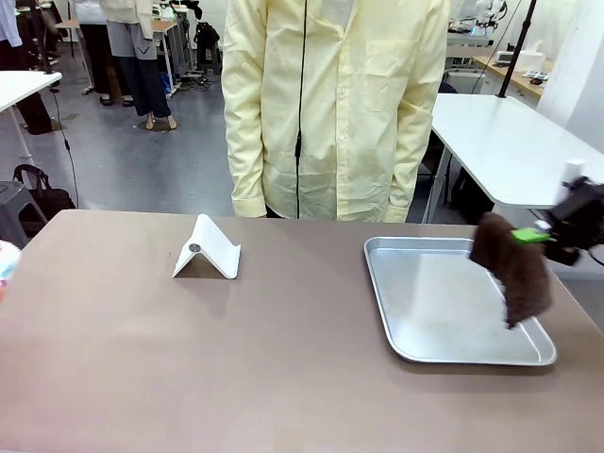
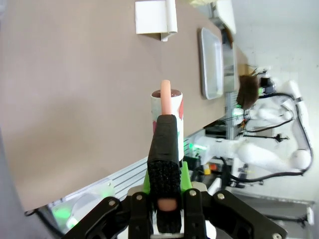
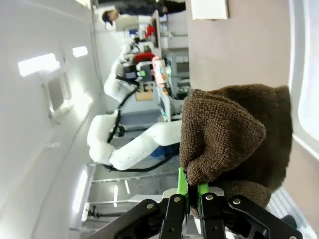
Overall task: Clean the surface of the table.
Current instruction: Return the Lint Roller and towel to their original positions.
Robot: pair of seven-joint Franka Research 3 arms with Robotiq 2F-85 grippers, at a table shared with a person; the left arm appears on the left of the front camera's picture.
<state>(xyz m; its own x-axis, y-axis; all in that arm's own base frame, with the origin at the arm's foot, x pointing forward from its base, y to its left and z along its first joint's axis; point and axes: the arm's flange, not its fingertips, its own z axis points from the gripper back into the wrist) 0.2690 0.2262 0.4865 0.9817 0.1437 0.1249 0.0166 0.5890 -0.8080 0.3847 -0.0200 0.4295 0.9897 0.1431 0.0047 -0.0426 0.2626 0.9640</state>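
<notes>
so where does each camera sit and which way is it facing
Front view: between the arms, looking across the matte brown table at the person in a pale yellow shirt; right end effector holds a dark brown towelling cloth.
Left wrist view: along the left end effector, shut on a pink-handled mug.
Right wrist view: along the right end effector, cloth close up.
Shared: shiny silver tray, white folded stand.

Right arm (image 1: 578,219) cropped at edge
</notes>
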